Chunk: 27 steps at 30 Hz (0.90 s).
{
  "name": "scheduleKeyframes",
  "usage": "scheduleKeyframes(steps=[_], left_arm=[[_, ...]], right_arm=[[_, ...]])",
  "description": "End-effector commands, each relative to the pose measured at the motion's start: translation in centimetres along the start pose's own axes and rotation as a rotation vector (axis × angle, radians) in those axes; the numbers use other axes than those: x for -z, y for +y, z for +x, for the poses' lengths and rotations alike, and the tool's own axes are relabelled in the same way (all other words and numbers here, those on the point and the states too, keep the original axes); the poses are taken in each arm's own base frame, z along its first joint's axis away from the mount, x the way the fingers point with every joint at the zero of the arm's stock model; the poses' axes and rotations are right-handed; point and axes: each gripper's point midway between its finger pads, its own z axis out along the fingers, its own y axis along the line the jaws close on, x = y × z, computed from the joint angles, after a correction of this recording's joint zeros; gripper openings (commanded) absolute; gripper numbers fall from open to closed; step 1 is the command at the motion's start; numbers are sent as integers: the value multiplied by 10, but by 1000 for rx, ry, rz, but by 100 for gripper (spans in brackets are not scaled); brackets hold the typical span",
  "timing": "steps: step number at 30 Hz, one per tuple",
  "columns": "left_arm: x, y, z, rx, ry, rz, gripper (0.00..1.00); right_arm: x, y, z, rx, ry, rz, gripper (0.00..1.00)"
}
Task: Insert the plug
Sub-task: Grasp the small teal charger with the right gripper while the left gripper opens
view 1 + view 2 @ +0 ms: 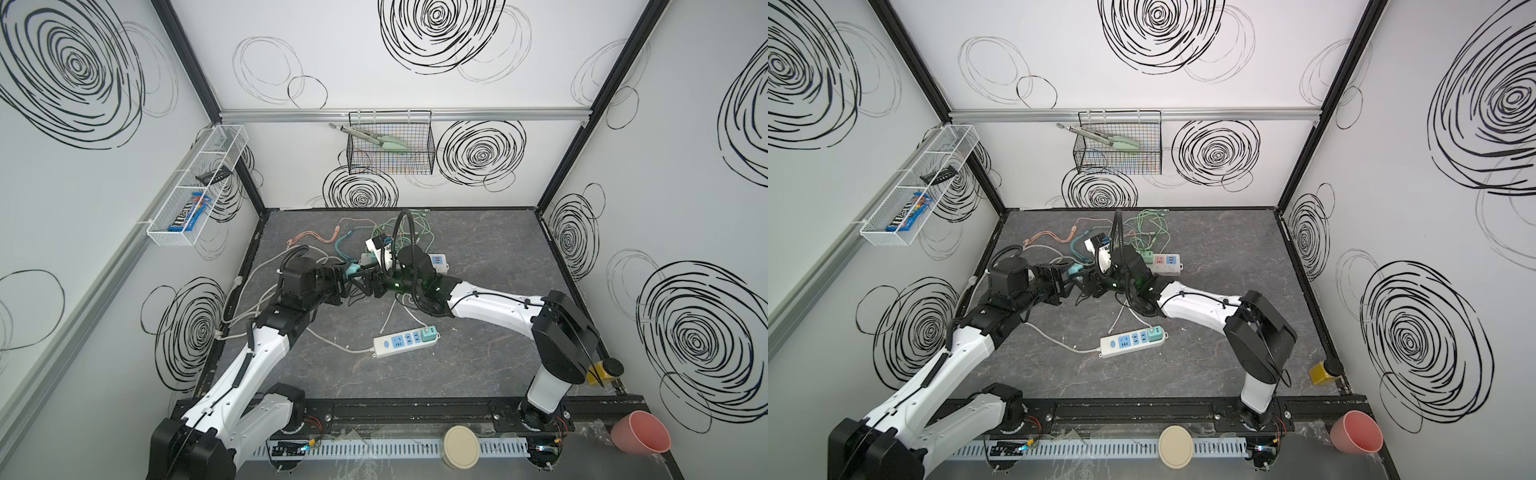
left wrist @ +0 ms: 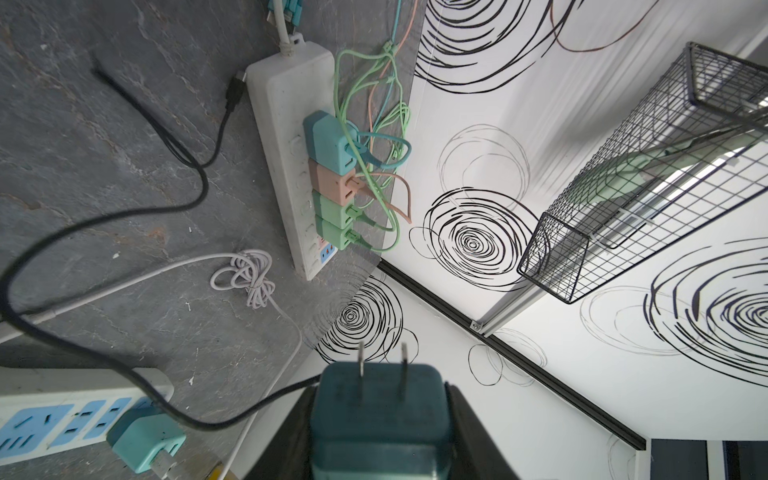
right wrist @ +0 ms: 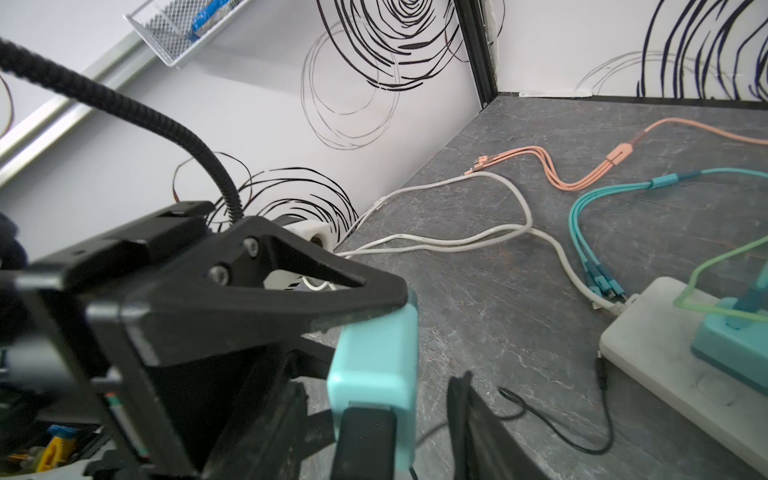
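Left gripper (image 2: 380,399) clamps the plug (image 2: 378,419), lower centre; right gripper (image 3: 415,415) sits beside it, grip impossible to tell. Best square it on the plug's sides before the left releases.

Pink cup (image 1: 640,436), round lid (image 1: 460,446), tongs (image 1: 370,139)

Shells (image 1: 266,345) are white, joints (image 1: 561,336) and left end effector (image 1: 352,272) black, cable (image 3: 137,109) ribbed.
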Motion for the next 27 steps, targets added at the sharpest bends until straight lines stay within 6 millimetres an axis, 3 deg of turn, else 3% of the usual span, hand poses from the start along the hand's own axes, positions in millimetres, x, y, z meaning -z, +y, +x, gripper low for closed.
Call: scheduleKeyframes(steps=[1,8,14,15,16,19,20,21,24,27], left_arm=[[4,-10,1,2,8,54,0],[4,-7,0,7,7,53,0],[2,-5,-1,-1,10,49,0],[2,-4,-1,-8,9,48,7],[1,-4,-1,-20,8,49,21],[1,-21,-4,-200,-13,127,84],[4,-34,-3,-294,-14,196,95],[9,-45,-2,-378,-23,261,96],[22,-49,-15,-446,-82,331,96],[33,-43,-34,-478,-150,343,96]], right_arm=[[-5,6,-11,26,-17,5,52],[-11,9,-14,56,-1,-4,36],[-9,21,-20,123,-4,-56,8],[-8,23,-20,146,-5,-58,4],[-6,24,-22,165,-9,-60,0],[3,30,-23,214,-7,-97,0],[5,29,-23,219,-6,-94,0],[7,28,-22,227,-3,-90,0],[16,23,-24,260,-4,-70,0],[26,24,-23,320,6,-89,0]])
